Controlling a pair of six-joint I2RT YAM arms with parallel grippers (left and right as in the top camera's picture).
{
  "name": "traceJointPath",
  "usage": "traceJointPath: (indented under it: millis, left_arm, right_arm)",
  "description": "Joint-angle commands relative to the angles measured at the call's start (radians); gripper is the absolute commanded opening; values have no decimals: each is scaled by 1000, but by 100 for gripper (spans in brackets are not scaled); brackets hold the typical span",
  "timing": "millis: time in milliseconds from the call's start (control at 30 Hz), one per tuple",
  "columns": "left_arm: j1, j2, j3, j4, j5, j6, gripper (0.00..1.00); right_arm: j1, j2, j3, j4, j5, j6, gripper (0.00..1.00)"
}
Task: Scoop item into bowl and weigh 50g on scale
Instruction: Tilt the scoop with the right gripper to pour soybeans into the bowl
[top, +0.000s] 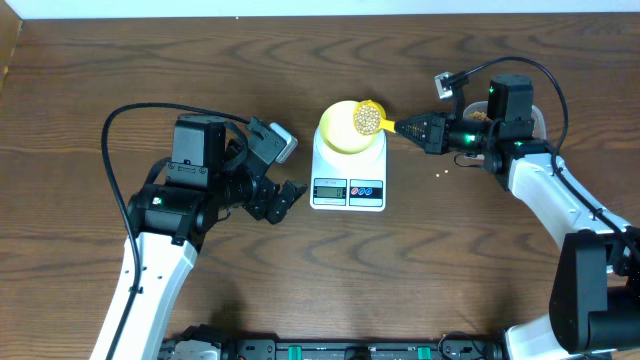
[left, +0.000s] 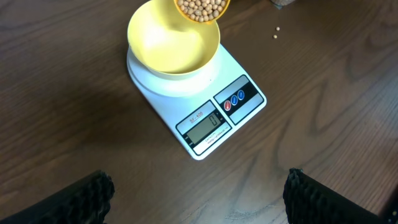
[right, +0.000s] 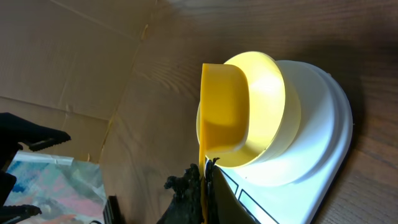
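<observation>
The white scale (top: 348, 168) stands mid-table with the pale yellow bowl (top: 338, 130) on its platform. My right gripper (top: 415, 128) is shut on the handle of a bright yellow scoop (top: 368, 118). The scoop is full of tan beans (left: 202, 7) and hangs over the bowl's right rim. The bowl (left: 168, 46) looks empty inside. From the right wrist, the scoop (right: 224, 115) is seen side-on against the bowl (right: 267, 93), its handle pinched in my right gripper (right: 204, 180). My left gripper (top: 285, 195) hovers open left of the scale (left: 205, 118), nothing between its fingers (left: 87, 193).
Two stray beans (top: 443, 175) lie on the wood right of the scale, both also in the left wrist view as stray beans (left: 277, 34). A tub of beans (top: 481, 114) sits mostly hidden behind my right arm. Black cables loop over the table's left and right.
</observation>
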Motion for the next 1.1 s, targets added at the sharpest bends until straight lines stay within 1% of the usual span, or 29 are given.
traceJointPath:
  millis: [0, 300, 600, 1067]
  left_arm:
    - [-3, 4, -5, 3, 12, 13, 89]
    - [-3, 4, -5, 3, 12, 13, 89]
    - [-3, 4, -5, 3, 12, 13, 89]
    - [-3, 4, -5, 3, 12, 13, 89]
  right_arm:
    - [9, 6, 3, 3, -6, -30, 1]
    - [9, 6, 3, 3, -3, -31, 1]
    - [9, 6, 3, 3, -2, -73, 1]
    - [9, 6, 3, -3, 35, -101, 1]
